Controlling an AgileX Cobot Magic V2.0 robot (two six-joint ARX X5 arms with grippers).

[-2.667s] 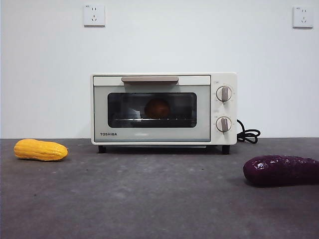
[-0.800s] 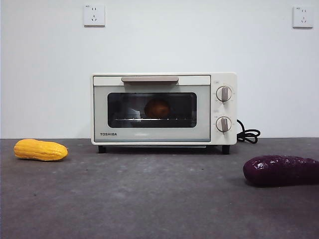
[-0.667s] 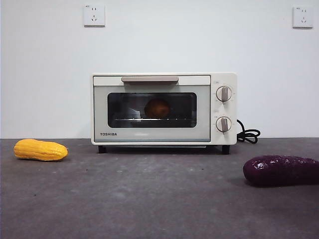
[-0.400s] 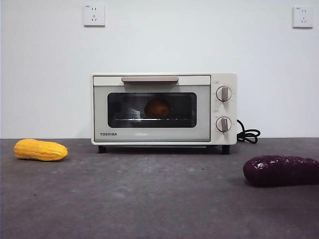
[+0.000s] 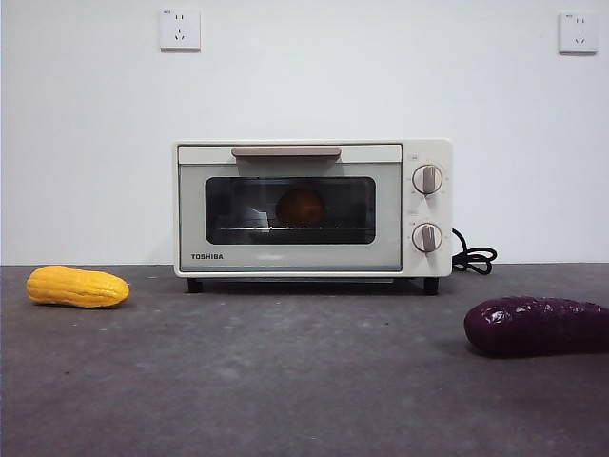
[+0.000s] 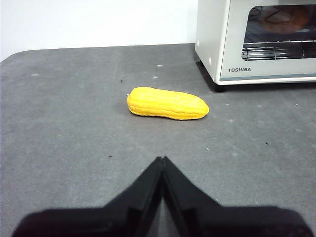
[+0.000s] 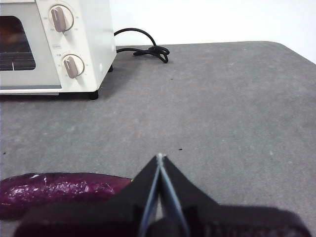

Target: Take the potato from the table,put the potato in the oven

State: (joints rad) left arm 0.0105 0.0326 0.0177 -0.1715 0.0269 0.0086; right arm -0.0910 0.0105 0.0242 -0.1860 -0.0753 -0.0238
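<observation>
The orange-brown potato [image 5: 301, 207] rests on the rack inside the cream-white oven [image 5: 312, 208], seen through its dark glass door, which is closed. In the left wrist view the potato [image 6: 284, 18] shows dimly behind the glass. The oven stands at the back of the dark grey table [image 5: 285, 381]. My left gripper [image 6: 161, 159] is shut and empty, hovering over the table short of the corn cob. My right gripper [image 7: 159, 157] is shut and empty too, beside the purple vegetable. Neither arm appears in the front view.
A yellow corn cob [image 5: 76, 287] lies on the table left of the oven. A long dark purple vegetable [image 5: 538, 326] lies at the front right. The oven's black cord [image 5: 473, 257] coils behind its right side.
</observation>
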